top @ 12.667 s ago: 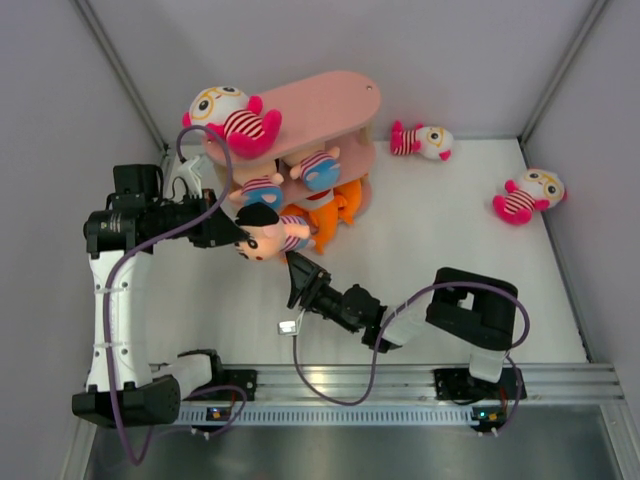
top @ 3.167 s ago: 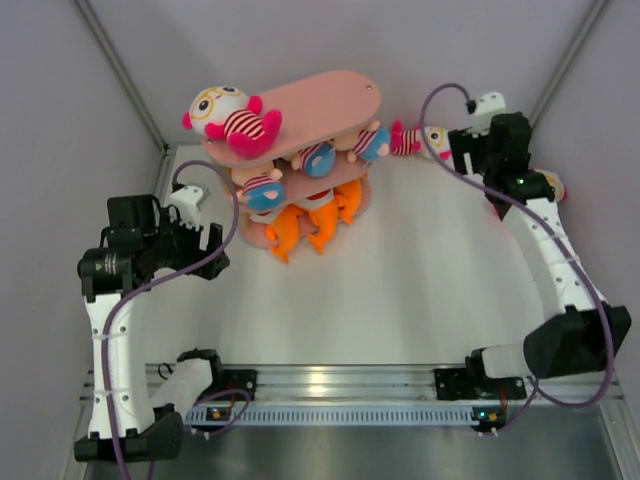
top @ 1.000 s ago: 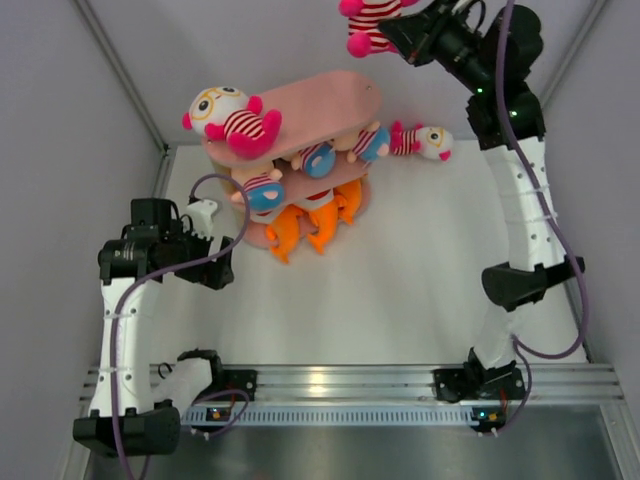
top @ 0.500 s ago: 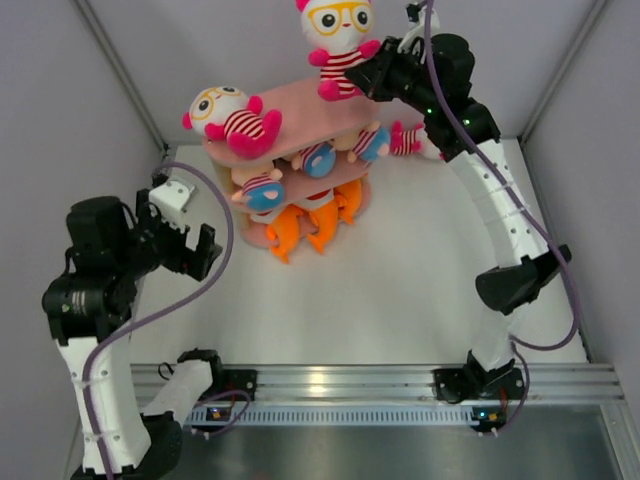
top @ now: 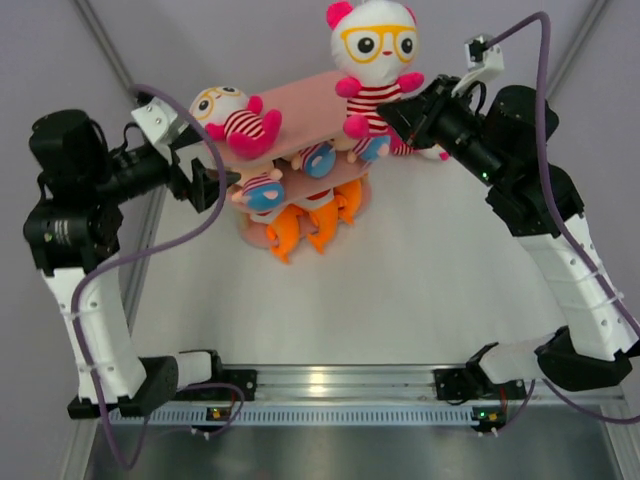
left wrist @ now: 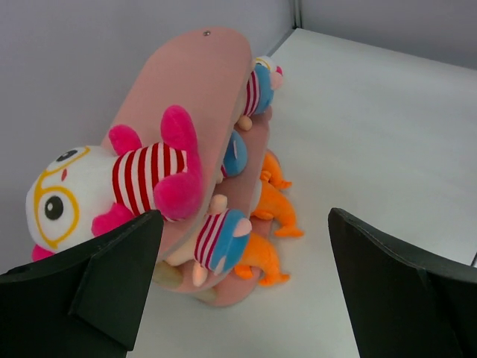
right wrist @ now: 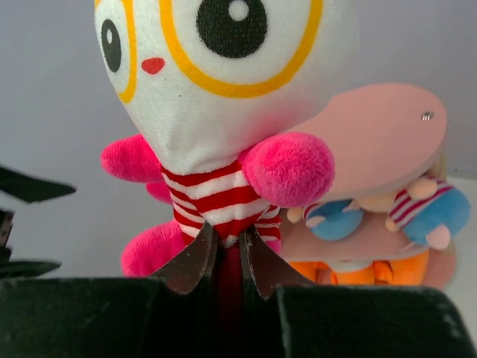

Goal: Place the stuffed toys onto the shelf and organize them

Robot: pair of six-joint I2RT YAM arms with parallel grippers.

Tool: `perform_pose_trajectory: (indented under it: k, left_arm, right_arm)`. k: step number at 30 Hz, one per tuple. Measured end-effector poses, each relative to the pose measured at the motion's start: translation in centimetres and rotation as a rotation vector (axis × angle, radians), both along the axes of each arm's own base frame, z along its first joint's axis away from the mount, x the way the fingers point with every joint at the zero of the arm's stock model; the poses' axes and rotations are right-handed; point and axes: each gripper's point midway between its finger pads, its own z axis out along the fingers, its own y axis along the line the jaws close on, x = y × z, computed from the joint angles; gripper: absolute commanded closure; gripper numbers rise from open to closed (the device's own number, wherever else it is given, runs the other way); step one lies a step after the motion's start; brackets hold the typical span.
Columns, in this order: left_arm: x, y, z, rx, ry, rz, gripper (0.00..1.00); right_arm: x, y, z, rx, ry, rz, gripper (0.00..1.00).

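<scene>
The pink shelf (top: pixel 300 100) stands at the back left. My right gripper (top: pixel 392 118) is shut on the striped body of a white-headed, yellow-goggled stuffed toy (top: pixel 372 50), held upright above the shelf's right end; in the right wrist view the gripper (right wrist: pixel 229 250) pinches its belly (right wrist: pixel 223 198). A matching toy (top: pixel 228 115) lies on the top board's left end. Peach dolls in blue pants (top: pixel 262 190) fill the middle tier and orange fish (top: pixel 305 222) the bottom. My left gripper (top: pixel 200 168) hangs open and empty by the shelf's left end, its fingers (left wrist: pixel 112 276) wide apart.
Another striped toy (top: pixel 437 153) lies on the table behind my right arm, mostly hidden. Grey walls close in the back and both sides. The shelf's top board (right wrist: pixel 373 134) is bare at its right end. The white tabletop (top: pixel 400 280) spreads in front.
My right arm has brought the held toy up, over the shelf's right end. My left arm has risen and swung toward the shelf's left end, its gripper now open.
</scene>
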Motion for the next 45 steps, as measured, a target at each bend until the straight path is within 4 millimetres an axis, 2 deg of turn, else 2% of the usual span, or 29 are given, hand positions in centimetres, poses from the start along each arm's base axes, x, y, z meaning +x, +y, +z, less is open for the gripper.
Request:
perform_pose_trajectory:
  k: [3, 5, 6, 8, 9, 11, 12, 13, 19, 25, 28, 29, 31, 35, 37, 38, 39, 40, 43, 45]
  left_arm:
    - [4.6, -0.9, -0.8, 0.009, 0.013, -0.036, 0.01]
    - [6.0, -2.5, -1.3, 0.034, 0.001, -0.072, 0.01]
    - [7.0, -4.9, -2.0, 0.077, -0.017, -0.107, 0.01]
    - [6.8, -9.4, -2.9, 0.152, -0.066, -0.183, 0.01]
    - [5.9, -12.3, -3.5, 0.193, -0.100, -0.246, 0.01]
    - [3.8, -16.5, -4.7, 0.260, -0.145, -0.344, 0.01]
    - [2.9, -17.9, -5.1, 0.293, -0.174, -0.377, 0.02]
    - [2.5, -18.3, -5.1, 0.316, -0.197, -0.381, 0.02]
    - [2.1, -18.7, -4.6, 0.426, -0.325, -0.329, 0.08]
    - [3.5, -17.5, -3.9, 0.516, -0.410, -0.248, 0.11]
    - [4.2, -16.9, -3.4, 0.550, -0.442, -0.206, 0.21]
    - [4.4, -16.7, -3.2, 0.556, -0.452, -0.193, 0.31]
    - [4.5, -16.7, -2.8, 0.557, -0.465, -0.185, 0.42]
    - [4.8, -16.8, -2.7, 0.568, -0.474, -0.180, 0.50]
    - [4.9, -17.2, -2.8, 0.556, -0.463, -0.189, 0.74]
    - [4.9, -17.5, -2.9, 0.552, -0.457, -0.193, 0.90]
    - [4.9, -17.6, -3.0, 0.550, -0.451, -0.194, 1.00]
    - [5.1, -17.7, -3.0, 0.551, -0.447, -0.190, 1.00]
    - [5.4, -17.6, -3.1, 0.549, -0.437, -0.171, 1.00]
    - [5.6, -17.5, -2.8, 0.535, -0.432, -0.149, 1.00]
  right_arm:
    - [-0.8, 0.4, -2.3, 0.015, 0.066, -0.006, 1.00]
    - [-0.9, 1.0, -4.0, 0.015, 0.112, -0.011, 1.00]
    - [-0.8, 1.3, -4.8, 0.012, 0.132, -0.018, 1.00]
    - [-0.6, 1.7, -6.1, 0.006, 0.162, -0.037, 1.00]
    - [-0.5, 1.8, -6.5, 0.003, 0.173, -0.050, 1.00]
    - [-0.4, 1.7, -6.7, 0.007, 0.180, -0.071, 1.00]
    - [-0.4, 1.7, -6.6, 0.012, 0.179, -0.082, 1.00]
    - [-0.4, 1.6, -6.6, 0.015, 0.178, -0.089, 1.00]
    - [-0.8, 2.1, -6.0, 0.038, 0.167, -0.099, 1.00]
    - [-1.1, 2.5, -5.8, 0.045, 0.162, -0.094, 1.00]
    - [-1.2, 2.7, -5.8, 0.046, 0.160, -0.086, 1.00]
    - [-1.4, 2.9, -5.7, 0.046, 0.160, -0.081, 1.00]
    - [-1.6, 3.2, -5.8, 0.045, 0.161, -0.069, 1.00]
    - [-1.9, 3.6, -6.0, 0.047, 0.158, -0.048, 1.00]
    - [-2.0, 3.7, -6.2, 0.045, 0.161, -0.045, 1.00]
    - [-2.0, 3.7, -6.2, 0.046, 0.161, -0.045, 1.00]
    - [-1.9, 3.7, -6.2, 0.049, 0.157, -0.045, 1.00]
    - [-1.9, 3.7, -6.1, 0.051, 0.154, -0.045, 1.00]
    - [-1.9, 3.6, -5.8, 0.051, 0.141, -0.049, 0.71]
    - [-1.7, 3.4, -5.7, 0.043, 0.128, -0.064, 0.59]
